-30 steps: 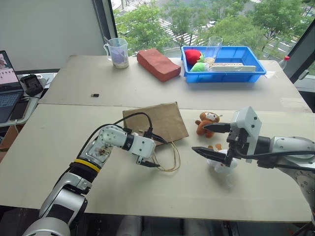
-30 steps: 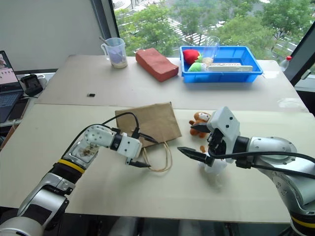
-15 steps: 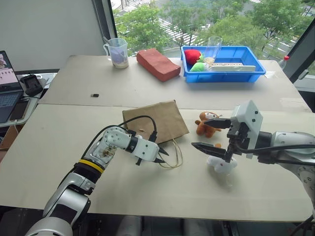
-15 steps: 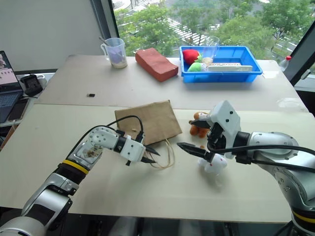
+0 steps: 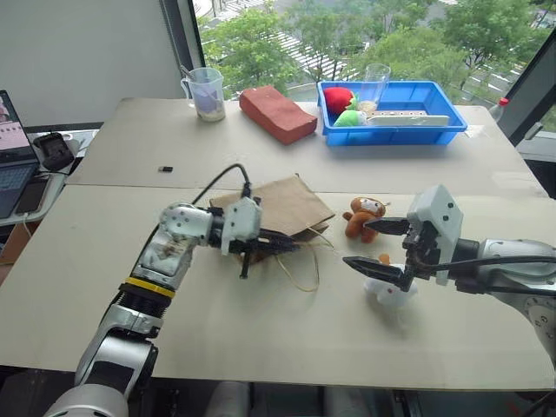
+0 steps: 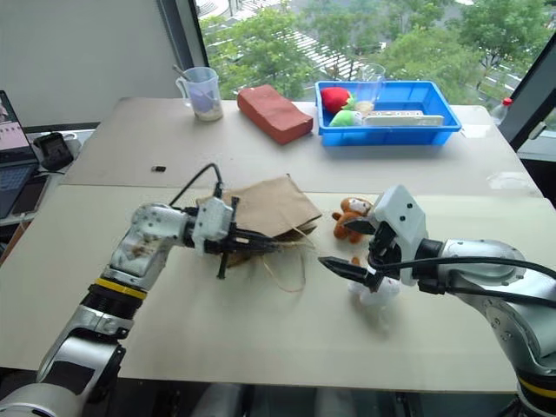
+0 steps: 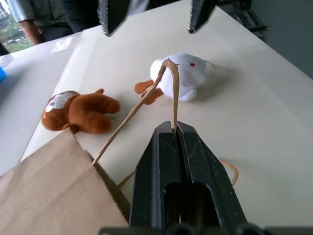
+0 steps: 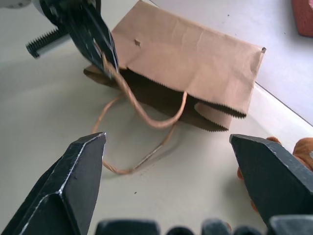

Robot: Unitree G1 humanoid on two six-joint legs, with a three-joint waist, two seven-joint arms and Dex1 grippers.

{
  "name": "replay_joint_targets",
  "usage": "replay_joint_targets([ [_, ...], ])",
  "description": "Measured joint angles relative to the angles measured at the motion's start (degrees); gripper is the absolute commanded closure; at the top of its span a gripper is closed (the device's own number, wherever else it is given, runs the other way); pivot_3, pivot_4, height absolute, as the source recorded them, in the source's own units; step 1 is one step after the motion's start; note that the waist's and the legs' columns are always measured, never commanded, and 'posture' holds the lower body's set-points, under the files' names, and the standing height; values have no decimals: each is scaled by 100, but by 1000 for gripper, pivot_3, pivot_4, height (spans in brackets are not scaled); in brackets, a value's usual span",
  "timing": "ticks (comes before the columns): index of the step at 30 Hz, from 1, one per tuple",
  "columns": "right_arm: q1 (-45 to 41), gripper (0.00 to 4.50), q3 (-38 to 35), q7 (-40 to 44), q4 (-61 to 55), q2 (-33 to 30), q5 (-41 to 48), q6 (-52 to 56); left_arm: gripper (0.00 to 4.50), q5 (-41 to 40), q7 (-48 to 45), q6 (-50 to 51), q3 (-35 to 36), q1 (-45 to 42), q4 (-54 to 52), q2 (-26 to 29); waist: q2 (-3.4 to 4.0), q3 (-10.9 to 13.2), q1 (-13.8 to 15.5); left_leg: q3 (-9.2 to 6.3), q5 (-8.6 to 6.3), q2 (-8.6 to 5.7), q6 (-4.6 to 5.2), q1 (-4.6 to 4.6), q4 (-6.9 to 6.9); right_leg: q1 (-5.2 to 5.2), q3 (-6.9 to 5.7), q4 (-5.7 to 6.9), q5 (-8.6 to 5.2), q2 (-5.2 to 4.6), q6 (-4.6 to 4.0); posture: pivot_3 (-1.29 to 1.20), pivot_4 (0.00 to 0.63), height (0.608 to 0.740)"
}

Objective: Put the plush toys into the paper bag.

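Left eye view: pale tabletop (image 5: 104, 252) by a window, trees outside, laptop (image 5: 13, 169) at the edge. The bag (image 5: 282, 208) is plain brown kraft. Left end effector (image 5: 291, 246) is clamped on one cord handle (image 5: 306, 265), bag mouth lifted. Just beside the bag: monkey (image 5: 363, 216), bunny (image 5: 388, 291) under the wide-open right end effector (image 5: 375, 247).

Left wrist view: the handle (image 7: 168, 93) loops loosely from the closed fingers (image 7: 156, 181).

Right wrist view: bag mouth (image 8: 161, 105) gapes dark, second handle (image 8: 132, 161) slack on the tabletop.

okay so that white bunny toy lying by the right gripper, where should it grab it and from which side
Grip the white bunny across its plump middle, coming down from above. It lies flat on the table, and the open right gripper hovers just over it. The brown monkey beside it leaves room for the fingers.
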Motion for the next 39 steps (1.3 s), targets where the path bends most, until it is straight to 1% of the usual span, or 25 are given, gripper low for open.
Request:
replay_joint_targets([
  [2, 109, 1526, 28, 9, 133, 173, -113, -173, 4500, -158, 32, 285, 149, -20, -76, 40, 0, 0, 4, 0, 0, 0, 0, 0, 1, 1, 0, 0, 0, 0, 0, 0, 150, 740],
  [5, 162, 2557, 277, 4, 323, 482, -363, -472, 4500, -245, 45, 495, 279, -49, -134, 71, -1, 0, 4, 0, 0, 0, -1, 0, 2, 1, 0, 0, 0, 0, 0, 0, 150, 740],
  [10, 118, 4310, 1158, -292, 889, 1403, -1108, -1043, 4500, -244, 63, 495, 290, -59, -137, 54, -2, 0, -18, 0, 1, 0, -1, 1, 2, -3, 1, 1, 0, 2, 0, 0, 150, 740],
  [11, 68, 4453, 1283, -377, 1008, 1576, -1241, -1128, 4500, -243, 84, 498, 292, -69, -135, 44, -2, 0, -20, 0, 1, 0, -2, 0, 2, -4, 1, 1, 0, 2, 0, 0, 150, 740],
  [15, -374, 4453, 1755, -817, 1587, 2406, -1875, -1532, 4500, -241, 136, 482, 306, -116, -133, -28, -1, 0, -35, 0, 2, 1, -4, 4, 1, -4, 2, 1, 0, 3, 0, 0, 150, 740],
  [18, -649, 4453, 2037, -1022, 2062, 3004, -2175, -1813, 4500, -240, 157, 479, 318, -127, -130, -47, -1, 0, -52, -2, 3, 2, -5, 4, 1, -5, 2, 7, 0, 6, -1, 0, 150, 740],
  [21, -959, 4453, 2221, -1068, 2701, 3536, -2384, -2083, 4500, -239, 157, 469, 346, -141, -128, -51, -1, 0, -86, -3, 4, 2, -7, 4, 1, -6, 2, 6, 0, 6, -1, 0, 150, 740],
  [24, -1191, 4453, 2369, -1066, 3311, 3916, -2592, -2310, 4500, -237, 161, 465, 359, -190, -128, -76, -1, 0, -122, -4, 4, 2, -8, 3, 0, -7, 1, 7, 0, 6, -1, 0, 150, 740],
  [29, -1531, 4453, 2438, -1452, 4386, 4347, -3072, -2438, 4500, -237, 274, 471, 426, -246, -128, -117, -1, 0, -171, -6, 5, 3, -9, 6, -3, -10, 2, 10, 1, 8, -1, 0, 150, 740],
  [32, -1660, 4453, 2283, -1661, 4538, 4543, -3107, -2298, 4500, -239, 508, 508, 604, -368, -47, -112, -1, 0, -181, -8, 5, 6, -10, 8, -6, -12, 2, 11, 1, 13, -1, 0, 150, 740],
  [39, -1708, 4453, 2269, -1756, 4578, 4554, -3308, -2236, 4500, -229, 1575, 713, 1408, -826, 158, -9, 0, -1, -197, -11, 5, 8, -9, 13, -8, -11, 2, 14, 1, 15, -1, 0, 150, 740],
])
